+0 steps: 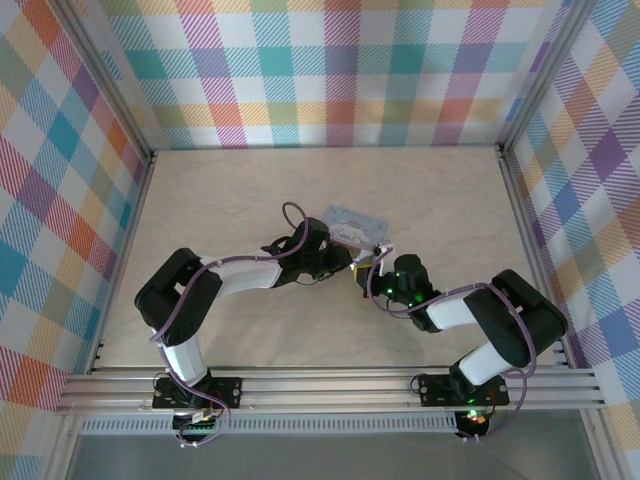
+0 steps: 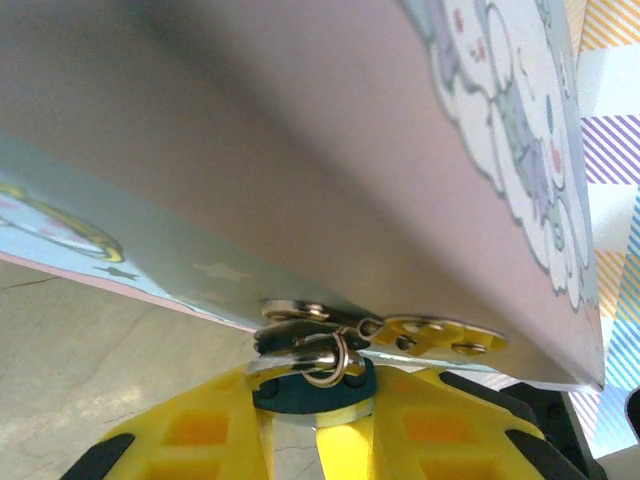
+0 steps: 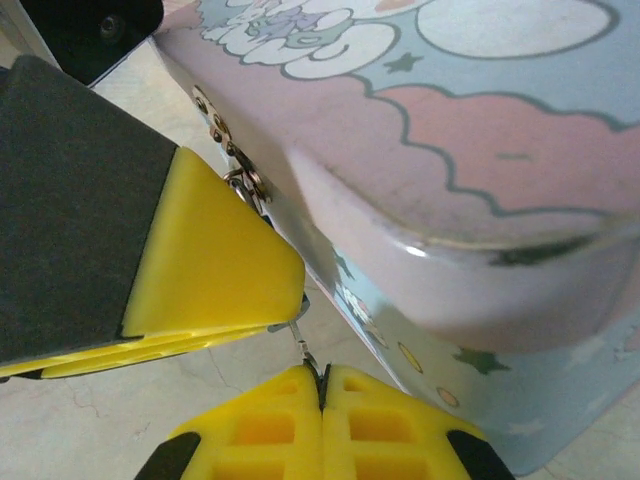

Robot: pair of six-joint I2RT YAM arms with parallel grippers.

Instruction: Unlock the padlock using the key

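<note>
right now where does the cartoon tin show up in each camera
top external: the tin lies mid-table, just beyond where the two arms meet.
left wrist: it looms across the top, above the padlock held in the left gripper.
right wrist: it spans the upper right, beyond the right gripper pinching the key.
shared landmark: the tin's metal hasp, on its edge in both wrist views.

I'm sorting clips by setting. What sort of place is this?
Probably a purpose-built robot test cell, not a home: checked walls on an aluminium frame enclose a pale tabletop, with the left arm and right arm bolted at the near rail.
</note>
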